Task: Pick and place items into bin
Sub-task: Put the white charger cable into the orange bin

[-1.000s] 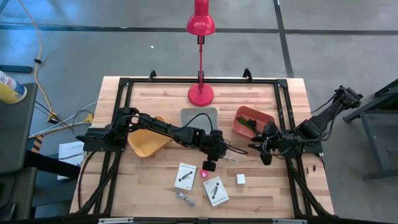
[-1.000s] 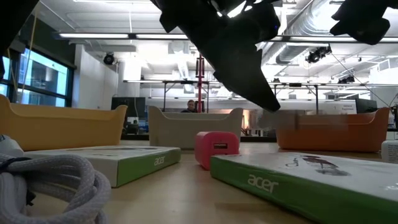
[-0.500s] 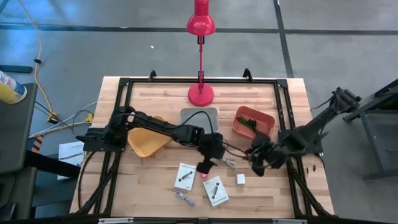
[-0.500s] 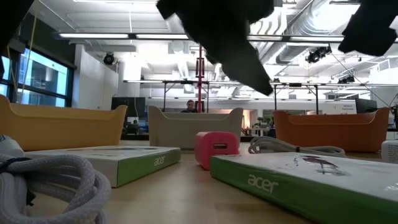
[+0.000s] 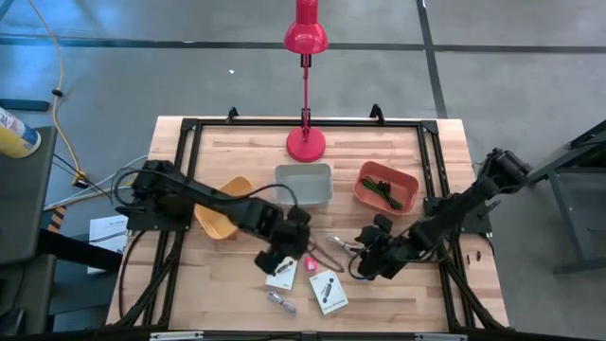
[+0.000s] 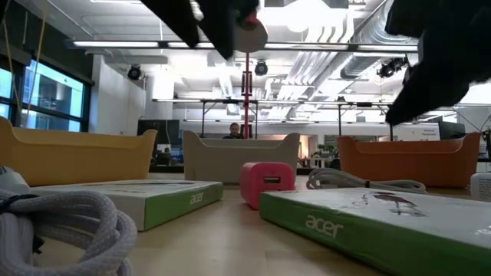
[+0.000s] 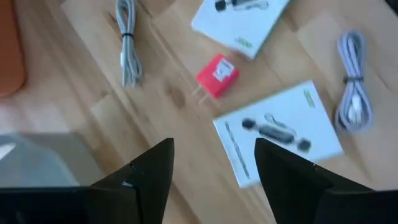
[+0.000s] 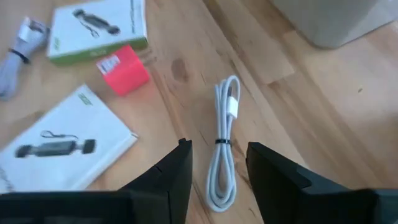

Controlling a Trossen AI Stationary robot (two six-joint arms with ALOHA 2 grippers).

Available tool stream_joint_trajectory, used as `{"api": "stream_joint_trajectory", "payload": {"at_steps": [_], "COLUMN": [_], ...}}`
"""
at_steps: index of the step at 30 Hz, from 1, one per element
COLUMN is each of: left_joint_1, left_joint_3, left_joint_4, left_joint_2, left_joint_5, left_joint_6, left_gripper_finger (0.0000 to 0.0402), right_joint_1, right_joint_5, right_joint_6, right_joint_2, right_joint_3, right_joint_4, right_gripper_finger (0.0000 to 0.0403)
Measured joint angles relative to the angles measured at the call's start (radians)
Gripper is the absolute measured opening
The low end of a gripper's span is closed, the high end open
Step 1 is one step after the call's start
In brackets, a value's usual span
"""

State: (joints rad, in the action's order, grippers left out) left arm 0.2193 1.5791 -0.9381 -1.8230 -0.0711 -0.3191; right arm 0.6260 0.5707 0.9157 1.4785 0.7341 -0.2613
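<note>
Shifting left gripper (image 5: 280, 258), white cable (image 8: 224, 149) released

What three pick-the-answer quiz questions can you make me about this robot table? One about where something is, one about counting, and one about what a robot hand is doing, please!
1. Where is the pink cube?
A) inside a bin
B) on the table between the two white boxes
C) in a gripper

2. How many bins stand on the table?
A) one
B) two
C) three

3. How are the left gripper and its fingers?
A) open, holding nothing
B) shut on the pink cube
C) shut on a cable

Answers:
1 B, the cube lies on bare wood with a white box on either side.
2 C, there is the yellow bin, the grey bin and the orange bin.
3 A, its fingers stand apart with only the table and part of a white box showing between them.
</note>
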Motion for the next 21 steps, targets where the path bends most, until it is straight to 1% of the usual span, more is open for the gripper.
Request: {"api": "stream_joint_trajectory", "payload": {"at_steps": [7,10,14,17,21], "left_joint_1": [0.09,0.127,0.171,0.193,0.211], "left_joint_3": [0.0,0.0,-0.006,-0.025,-0.06], "left_joint_4": [-0.192,-0.262,-0.342,-0.36,-0.372], "left_joint_2": [0.072,0.096,0.134,0.165,0.203], "left_joint_5": [-0.185,-0.251,-0.34,-0.395,-0.415], "left_joint_6": [0.092,0.149,0.241,0.316,0.404], "left_gripper_finger": [0.0213,0.021,0.0204,0.0199,0.0193], "right_joint_1": [-0.053,-0.078,-0.103,-0.125,-0.156], "right_joint_5": [-0.056,-0.078,-0.11,-0.131,-0.16], "right_joint_6": [0.0,-0.009,-0.068,-0.107,-0.127], "right_joint_2": [0.076,0.094,0.118,0.137,0.157], "right_joint_3": [0.0,0.0,0.0,0.0,0.0], "right_joint_4": [0.058,0.079,0.135,0.164,0.177], "right_gripper_finger": [0.019,0.0201,0.0203,0.0197,0.0186]}}
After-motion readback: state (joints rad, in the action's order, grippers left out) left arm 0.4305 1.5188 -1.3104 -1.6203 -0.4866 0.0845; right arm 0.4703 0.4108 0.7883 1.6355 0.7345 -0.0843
